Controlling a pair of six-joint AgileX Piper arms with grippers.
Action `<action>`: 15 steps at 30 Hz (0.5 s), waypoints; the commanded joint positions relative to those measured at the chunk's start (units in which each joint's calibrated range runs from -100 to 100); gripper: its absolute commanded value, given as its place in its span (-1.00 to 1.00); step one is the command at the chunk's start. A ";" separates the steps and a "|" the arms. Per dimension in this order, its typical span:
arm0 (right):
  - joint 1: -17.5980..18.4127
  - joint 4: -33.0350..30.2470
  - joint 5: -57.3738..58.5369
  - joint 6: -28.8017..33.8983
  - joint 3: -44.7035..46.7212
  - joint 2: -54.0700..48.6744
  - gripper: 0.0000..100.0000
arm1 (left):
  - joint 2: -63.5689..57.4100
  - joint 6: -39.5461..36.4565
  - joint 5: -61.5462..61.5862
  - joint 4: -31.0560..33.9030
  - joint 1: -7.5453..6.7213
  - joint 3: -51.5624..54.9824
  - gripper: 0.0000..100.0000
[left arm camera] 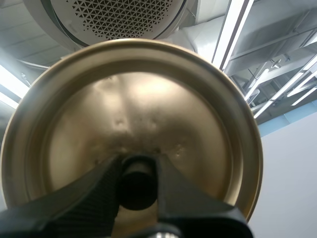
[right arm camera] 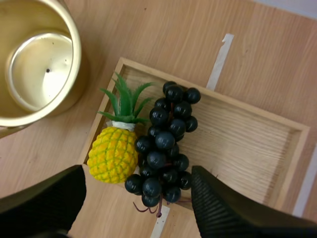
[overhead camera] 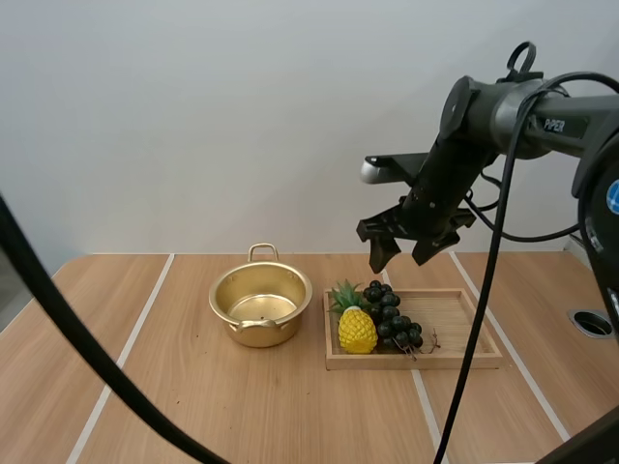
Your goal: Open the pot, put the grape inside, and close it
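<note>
A gold pot (overhead camera: 260, 306) stands open on the table, its inside bare (right arm camera: 37, 67). Right of it a wooden tray (overhead camera: 464, 324) holds a dark bunch of grapes (overhead camera: 392, 317) (right arm camera: 166, 141) and a yellow toy pineapple (overhead camera: 357, 327) (right arm camera: 114, 151). My right gripper (overhead camera: 404, 253) hangs open above the grapes, fingers (right arm camera: 223, 208) spread wide on either side of the bunch. My left gripper (left arm camera: 138, 186) is shut on the black knob of the gold lid (left arm camera: 129, 119), which is held up off the table.
The tray's right half (right arm camera: 247, 144) is bare wood. White tape lines (overhead camera: 135, 333) run across the tabletop. A round hole (overhead camera: 591, 323) sits in the table at the far right.
</note>
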 commanded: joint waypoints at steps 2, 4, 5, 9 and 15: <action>-0.20 0.16 -8.01 -1.29 5.07 0.21 1.00 | -0.04 -0.41 -1.33 0.89 -0.11 -0.22 -1.00; -0.20 0.16 -11.72 -1.49 7.26 0.46 1.00 | -0.04 -0.41 -1.33 1.03 -0.11 -0.22 -1.00; -0.20 0.16 -13.42 -1.68 8.15 0.43 1.00 | -0.04 -0.41 -1.33 1.03 -0.11 -0.22 -1.00; -0.20 0.16 -17.30 -1.96 9.70 0.62 1.00 | -0.04 -0.41 -1.33 1.03 -0.11 -0.22 -1.00; -0.20 0.41 -18.59 -1.99 9.70 4.24 1.00 | -0.04 -0.41 -1.33 1.03 -0.11 -0.22 -1.00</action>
